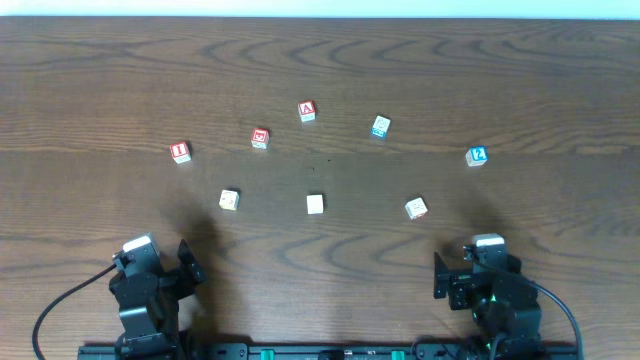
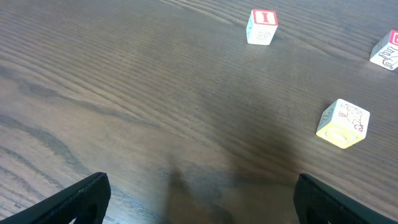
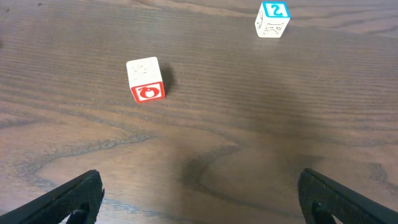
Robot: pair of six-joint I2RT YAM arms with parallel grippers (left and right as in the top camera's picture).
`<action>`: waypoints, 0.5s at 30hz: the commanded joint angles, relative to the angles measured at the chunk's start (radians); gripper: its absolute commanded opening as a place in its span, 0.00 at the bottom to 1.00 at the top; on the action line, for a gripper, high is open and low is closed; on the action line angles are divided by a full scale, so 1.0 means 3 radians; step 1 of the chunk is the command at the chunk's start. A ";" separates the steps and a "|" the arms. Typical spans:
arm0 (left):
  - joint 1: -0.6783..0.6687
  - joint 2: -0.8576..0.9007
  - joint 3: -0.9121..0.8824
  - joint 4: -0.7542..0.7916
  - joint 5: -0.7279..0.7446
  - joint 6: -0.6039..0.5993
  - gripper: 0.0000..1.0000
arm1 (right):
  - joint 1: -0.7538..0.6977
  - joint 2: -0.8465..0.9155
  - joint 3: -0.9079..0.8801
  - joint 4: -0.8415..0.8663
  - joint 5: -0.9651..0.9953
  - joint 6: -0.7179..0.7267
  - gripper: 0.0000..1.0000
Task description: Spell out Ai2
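Note:
Small letter blocks lie scattered on the wooden table (image 1: 320, 60). The red "A" block (image 1: 307, 111) is at the back centre. The red "I" block (image 1: 180, 152) is at the left and shows in the left wrist view (image 2: 262, 26). The blue "2" block (image 1: 476, 155) is at the right and shows in the right wrist view (image 3: 273, 18). My left gripper (image 1: 160, 270) (image 2: 202, 199) is open and empty near the front left edge. My right gripper (image 1: 478, 272) (image 3: 200, 199) is open and empty near the front right edge.
Other blocks: a red one (image 1: 260, 138), a blue one (image 1: 380, 126), a pale one (image 1: 229, 200) (image 2: 343, 123), a plain one (image 1: 315, 204) and one with a red face (image 1: 416, 208) (image 3: 145, 79). Cables run at the front edge.

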 commanded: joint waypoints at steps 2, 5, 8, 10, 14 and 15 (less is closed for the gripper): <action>0.0014 -0.0025 -0.0024 -0.0023 -0.0057 0.0046 0.95 | -0.0023 -0.0019 -0.0029 -0.0010 -0.0014 0.0050 0.99; 0.0014 -0.0025 -0.0024 -0.0023 -0.0057 0.0045 0.95 | -0.0023 -0.0019 -0.0029 -0.0010 -0.0014 0.0050 0.99; 0.0014 -0.0025 -0.0024 -0.0023 -0.0057 0.0046 0.95 | -0.0023 -0.0019 -0.0029 -0.0010 -0.0014 0.0050 0.99; 0.0014 -0.0025 -0.0024 -0.0023 -0.0057 0.0046 0.95 | -0.0023 -0.0019 -0.0029 -0.0010 -0.0014 0.0050 0.99; 0.0014 -0.0025 -0.0024 -0.0023 -0.0056 0.0046 0.95 | -0.0023 -0.0019 -0.0029 -0.0010 -0.0014 0.0050 0.99; 0.0014 -0.0025 -0.0024 -0.0023 -0.0057 0.0045 0.95 | -0.0023 -0.0019 -0.0029 -0.0010 -0.0014 0.0050 0.99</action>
